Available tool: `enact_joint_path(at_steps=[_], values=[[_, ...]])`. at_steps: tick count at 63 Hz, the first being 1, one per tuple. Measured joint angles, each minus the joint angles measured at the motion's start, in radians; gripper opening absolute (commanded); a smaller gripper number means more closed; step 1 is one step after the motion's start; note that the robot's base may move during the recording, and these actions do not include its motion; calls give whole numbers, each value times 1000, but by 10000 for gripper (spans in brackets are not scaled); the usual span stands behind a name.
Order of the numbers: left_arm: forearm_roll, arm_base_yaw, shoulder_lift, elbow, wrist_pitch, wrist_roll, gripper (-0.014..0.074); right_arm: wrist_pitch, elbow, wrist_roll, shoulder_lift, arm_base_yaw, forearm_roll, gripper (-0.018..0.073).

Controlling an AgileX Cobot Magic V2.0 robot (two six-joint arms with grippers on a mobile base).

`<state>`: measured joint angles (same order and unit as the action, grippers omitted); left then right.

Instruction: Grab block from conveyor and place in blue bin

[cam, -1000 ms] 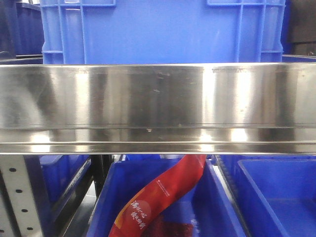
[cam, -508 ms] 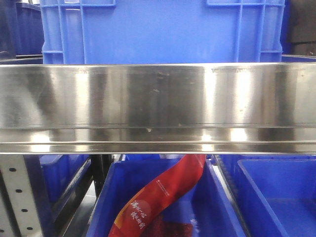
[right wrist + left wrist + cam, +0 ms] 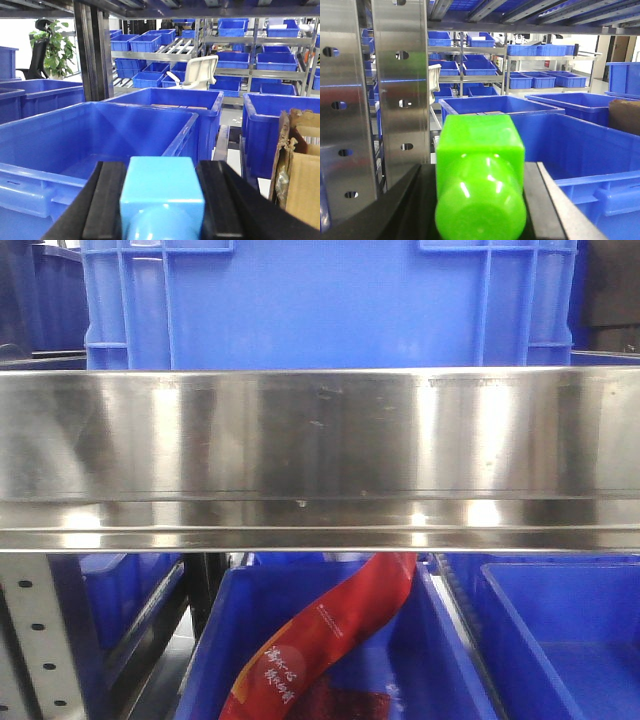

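My left gripper (image 3: 480,200) is clamped on a green block (image 3: 480,165), pinched between its dark fingers (image 3: 395,210). My right gripper (image 3: 162,200) grips a light blue block (image 3: 162,187) the same way. The conveyor shows in no view. A blue bin (image 3: 100,130) lies open just ahead of my right hand. If I let go too soon, I think the block could strike the near rim and tumble outside. The green block's rounded end might also slip.
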<state>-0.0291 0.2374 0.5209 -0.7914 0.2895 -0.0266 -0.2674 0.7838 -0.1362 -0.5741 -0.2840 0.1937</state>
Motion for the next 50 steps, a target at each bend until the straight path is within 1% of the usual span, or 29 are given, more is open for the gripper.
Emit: enact_joint_path(at_steps=[9, 14, 19, 23, 28, 38, 46, 50], values=[[-4, 0, 7, 0, 4, 0, -111, 40, 0, 0, -5, 0, 5, -167], [-21, 0, 33, -2, -28, 0, -111, 41, 4, 0, -26, 0, 9, -167], [-46, 3, 94, -19, -53, 0, -111, 29, 26, 0, -68, -2, 10, -167], [-54, 20, 159, -49, -61, 0, -111, 19, 50, 0, -118, -10, 13, -167], [-47, 55, 246, -99, -64, 0, -111, 9, 101, 0, -189, -34, 13, -167], [0, 166, 427, -217, -68, 0, -111, 5, 210, 0, -343, -95, 13, -167], [11, 243, 554, -302, -70, 0, -111, 5, 283, 0, -471, -141, 13, -167], [11, 268, 606, -344, -55, 0, -111, 7, 318, 0, -530, -156, 13, -167]])
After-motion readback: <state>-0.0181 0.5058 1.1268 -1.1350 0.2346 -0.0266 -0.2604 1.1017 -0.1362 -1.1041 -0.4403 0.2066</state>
